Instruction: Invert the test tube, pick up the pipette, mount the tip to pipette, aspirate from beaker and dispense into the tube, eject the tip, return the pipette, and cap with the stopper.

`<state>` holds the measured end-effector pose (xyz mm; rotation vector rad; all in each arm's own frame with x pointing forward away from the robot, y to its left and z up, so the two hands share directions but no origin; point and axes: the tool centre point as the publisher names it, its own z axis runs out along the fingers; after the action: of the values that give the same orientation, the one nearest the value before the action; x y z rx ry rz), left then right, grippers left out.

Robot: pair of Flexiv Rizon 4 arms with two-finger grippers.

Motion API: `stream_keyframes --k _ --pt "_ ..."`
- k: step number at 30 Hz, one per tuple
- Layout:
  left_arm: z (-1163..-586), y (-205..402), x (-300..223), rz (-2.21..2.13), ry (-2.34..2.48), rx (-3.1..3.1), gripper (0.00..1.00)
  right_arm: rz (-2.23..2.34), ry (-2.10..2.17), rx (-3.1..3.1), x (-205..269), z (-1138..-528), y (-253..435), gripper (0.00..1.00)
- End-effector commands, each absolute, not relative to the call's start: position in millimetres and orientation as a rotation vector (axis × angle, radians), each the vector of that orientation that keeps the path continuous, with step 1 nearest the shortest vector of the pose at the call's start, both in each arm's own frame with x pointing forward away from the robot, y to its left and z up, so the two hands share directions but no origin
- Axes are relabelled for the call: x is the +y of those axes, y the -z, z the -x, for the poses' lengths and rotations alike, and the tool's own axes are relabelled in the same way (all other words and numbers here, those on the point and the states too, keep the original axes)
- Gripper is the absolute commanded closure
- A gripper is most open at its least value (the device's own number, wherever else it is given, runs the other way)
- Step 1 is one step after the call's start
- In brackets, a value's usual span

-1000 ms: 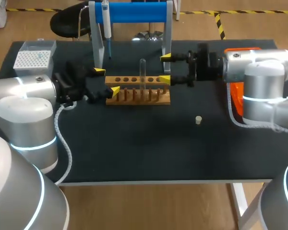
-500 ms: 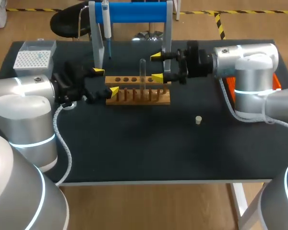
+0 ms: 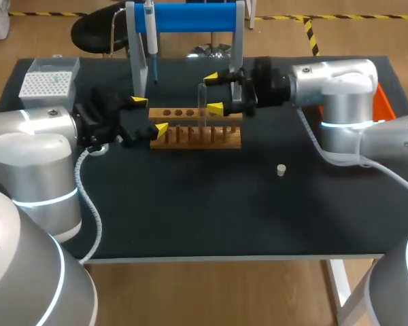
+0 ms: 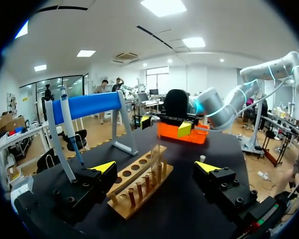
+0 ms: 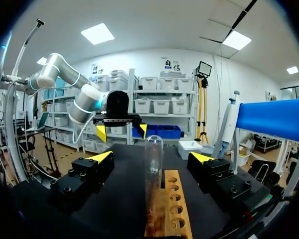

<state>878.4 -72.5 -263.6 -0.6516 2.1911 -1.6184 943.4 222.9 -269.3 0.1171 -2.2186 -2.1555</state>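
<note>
While the right gripper (image 5: 152, 157) holds its fingers spread, gripping nothing, the test tube (image 5: 153, 169) stands upside down in the wooden rack (image 5: 172, 209) just ahead, centred on their gap — long axis vertical. Beyond it, the left gripper (image 5: 121, 131) sits at the rack's far end, likewise spread.

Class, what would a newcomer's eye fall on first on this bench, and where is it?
The clear glass test tube standing upside down in the wooden rack at mid-table, with the right hand open, yellow tips facing it. Behind, a bright blue bar stand holds the white pipette.
</note>
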Motion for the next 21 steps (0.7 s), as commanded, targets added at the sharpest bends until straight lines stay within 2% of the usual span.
stream_keyframes --k 1,9,11,14,16,18,21 --pt "-879 265 -73 0.651 1.618 2.189 0.0 -0.145 2.152 -2.206 229 -948 275 0.0" --pt "-879 265 -73 0.651 1.618 2.189 0.0 -0.141 2.142 -2.202 235 -949 278 0.0" --pt "-879 265 -73 0.651 1.618 2.189 0.0 -0.139 2.141 -2.201 236 -948 279 0.09" --pt "-879 265 -73 0.651 1.618 2.189 0.0 -0.125 2.135 -2.201 238 -948 280 0.16" --pt "-879 265 -73 0.651 1.618 2.189 0.0 -0.114 2.129 -2.2 240 -947 280 0.16" --pt "-879 265 -73 0.651 1.618 2.189 0.0 -0.109 2.124 -2.198 242 -946 281 0.23" --pt "-879 265 -73 0.651 1.618 2.189 0.0 -0.102 2.12 -2.194 243 -946 281 0.27"
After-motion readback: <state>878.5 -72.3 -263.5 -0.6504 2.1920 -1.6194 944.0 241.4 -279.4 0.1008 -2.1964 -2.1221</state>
